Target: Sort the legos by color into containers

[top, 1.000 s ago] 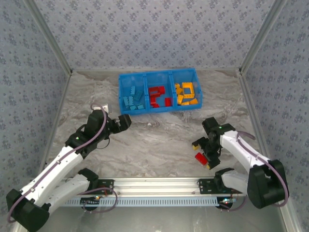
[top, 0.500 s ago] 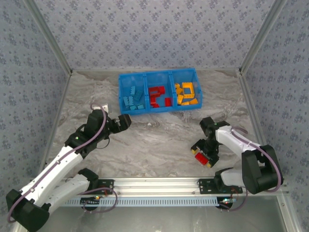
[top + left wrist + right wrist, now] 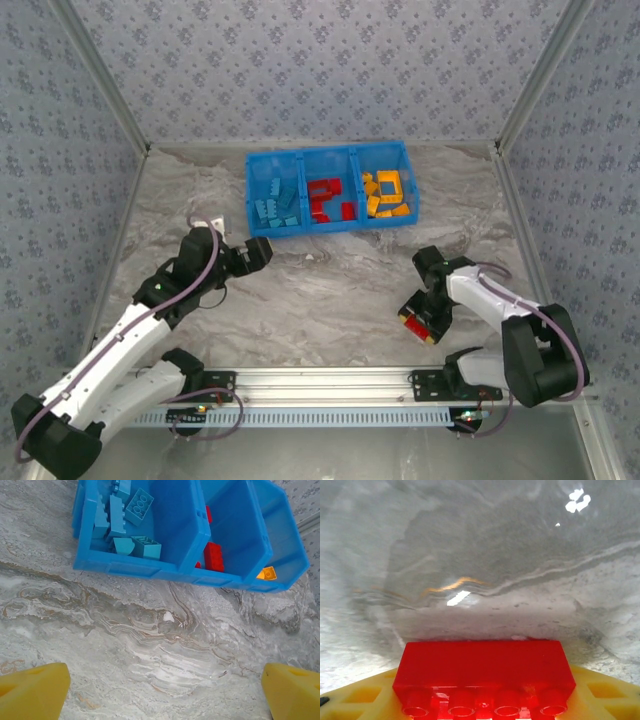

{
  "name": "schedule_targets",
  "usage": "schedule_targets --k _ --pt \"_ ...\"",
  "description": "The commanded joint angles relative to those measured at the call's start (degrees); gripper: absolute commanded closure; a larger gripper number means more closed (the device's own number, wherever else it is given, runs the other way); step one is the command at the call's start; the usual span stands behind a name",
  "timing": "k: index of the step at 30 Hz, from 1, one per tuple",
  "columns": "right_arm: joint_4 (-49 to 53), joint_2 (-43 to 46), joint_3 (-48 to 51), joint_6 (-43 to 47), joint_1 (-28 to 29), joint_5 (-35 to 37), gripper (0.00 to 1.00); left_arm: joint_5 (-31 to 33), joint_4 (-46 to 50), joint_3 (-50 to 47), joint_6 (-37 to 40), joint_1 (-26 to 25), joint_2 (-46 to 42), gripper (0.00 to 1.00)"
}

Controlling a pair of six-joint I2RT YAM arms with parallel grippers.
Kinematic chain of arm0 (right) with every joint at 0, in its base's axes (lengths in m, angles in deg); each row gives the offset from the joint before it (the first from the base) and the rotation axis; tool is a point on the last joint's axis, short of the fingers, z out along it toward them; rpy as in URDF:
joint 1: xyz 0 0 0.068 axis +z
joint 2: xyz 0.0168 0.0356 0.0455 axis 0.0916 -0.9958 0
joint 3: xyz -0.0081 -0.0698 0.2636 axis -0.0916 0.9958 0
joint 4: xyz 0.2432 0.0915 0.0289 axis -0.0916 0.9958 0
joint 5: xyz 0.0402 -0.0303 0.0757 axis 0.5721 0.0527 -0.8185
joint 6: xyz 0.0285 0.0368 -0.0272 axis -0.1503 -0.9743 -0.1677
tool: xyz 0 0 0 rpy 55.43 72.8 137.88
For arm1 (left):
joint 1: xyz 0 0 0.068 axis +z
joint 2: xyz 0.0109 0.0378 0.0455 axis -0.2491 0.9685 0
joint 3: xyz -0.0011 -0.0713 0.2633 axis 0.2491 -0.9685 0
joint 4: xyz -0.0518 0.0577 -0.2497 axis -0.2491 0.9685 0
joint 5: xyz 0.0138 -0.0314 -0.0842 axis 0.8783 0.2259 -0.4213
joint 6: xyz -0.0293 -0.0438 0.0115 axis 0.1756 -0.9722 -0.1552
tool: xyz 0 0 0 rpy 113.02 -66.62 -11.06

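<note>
A red brick [image 3: 412, 323] [image 3: 484, 672] lies low at the near right of the worktop [image 3: 320, 290], well apart from the bin. It sits lengthwise between the yellow pads [image 3: 607, 692] of the right tool [image 3: 420, 326]. In the right wrist view the brick's row of studs faces the camera and a pad lies against each end, so the tool looks to be pinching the brick. Whether the brick is raised off the marbled surface or resting on it I cannot tell from this close angle.

The other bricks lie in the blue bin [image 3: 250, 190] [image 3: 150, 567], which stands at the far middle of the worktop and has three compartments side by side. The left compartment holds the blue bricks [image 3: 272, 207] [image 3: 125, 525], heaped toward its near wall. The middle one holds the red bricks [image 3: 325, 198] [image 3: 214, 557]. The right one holds the orange bricks [image 3: 385, 197] [image 3: 266, 573], among them an open square frame [image 3: 390, 182].

The left tool [image 3: 258, 250] [image 3: 165, 690] hovers just in front of the bin's near left corner with nothing between its fingers. In the left wrist view its two yellow fingertips [image 3: 32, 692] stand spread wide, one at each lower corner, with bare worktop between them.
</note>
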Motion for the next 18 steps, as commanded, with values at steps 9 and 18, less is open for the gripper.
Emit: schedule_targets --k 9,18 --pt "-2.6 1.8 -13.6 3.1 9.6 8.6 0.45 -11.6 -2.7 -0.4 1.0 0.3 -6.3 0.03" --pt "-7.7 -11.9 -31.8 8.7 14.3 9.2 0.45 -28.6 -16.0 5.1 -1.3 1.8 1.4 0.03"
